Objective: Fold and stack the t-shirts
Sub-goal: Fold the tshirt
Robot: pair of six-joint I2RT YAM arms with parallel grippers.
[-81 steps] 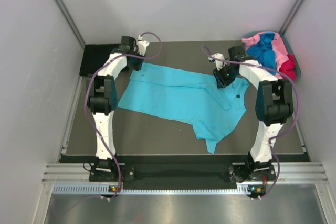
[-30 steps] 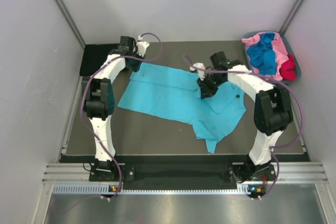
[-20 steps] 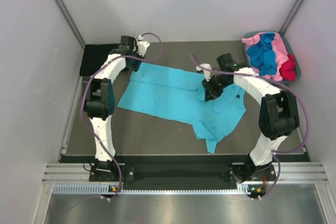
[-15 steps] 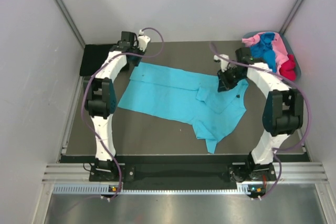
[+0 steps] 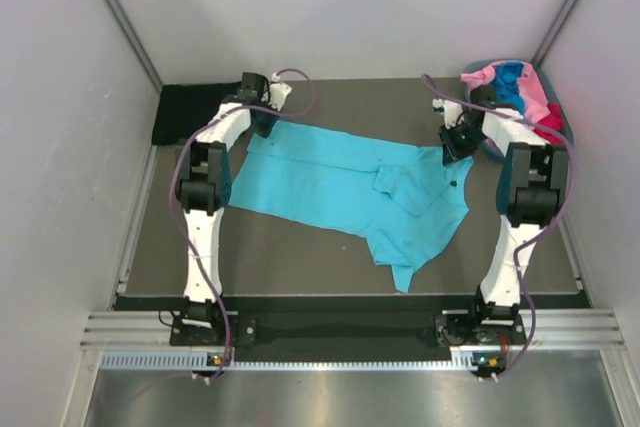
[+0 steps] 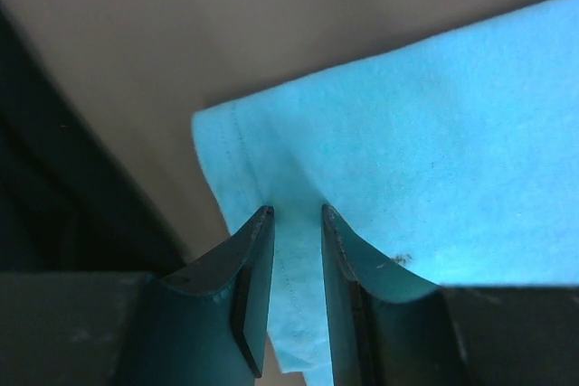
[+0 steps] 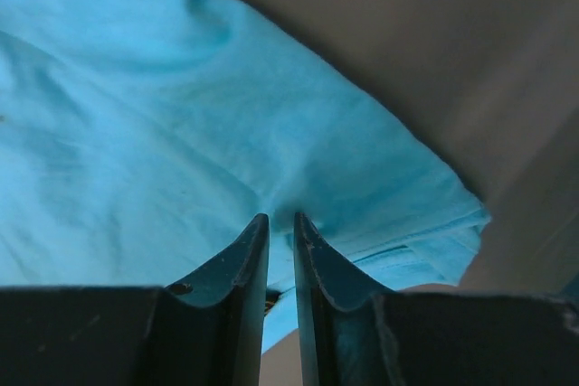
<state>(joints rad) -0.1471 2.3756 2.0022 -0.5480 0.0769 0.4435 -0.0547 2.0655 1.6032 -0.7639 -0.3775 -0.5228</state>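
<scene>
A light turquoise t-shirt (image 5: 340, 182) lies spread on the dark table, with a small fold near its middle. My left gripper (image 5: 262, 117) is part open over its back left corner; in the left wrist view the gripper (image 6: 294, 214) has the shirt below its parted fingers. My right gripper (image 5: 455, 143) is slightly open over the back right edge; in the right wrist view the gripper's slightly parted fingers are over the shirt (image 7: 136, 115). A black t-shirt (image 5: 185, 112) lies folded at the back left.
A grey-blue tub (image 5: 541, 71) at the back right corner holds a pink shirt (image 5: 485, 77), a royal blue shirt (image 5: 510, 82) and a red shirt (image 5: 550, 125). White walls close in the table on three sides. Bare table lies in front of the turquoise shirt.
My right gripper has moved further out to the back right. My left gripper stayed at the back left corner, shifting slightly.
</scene>
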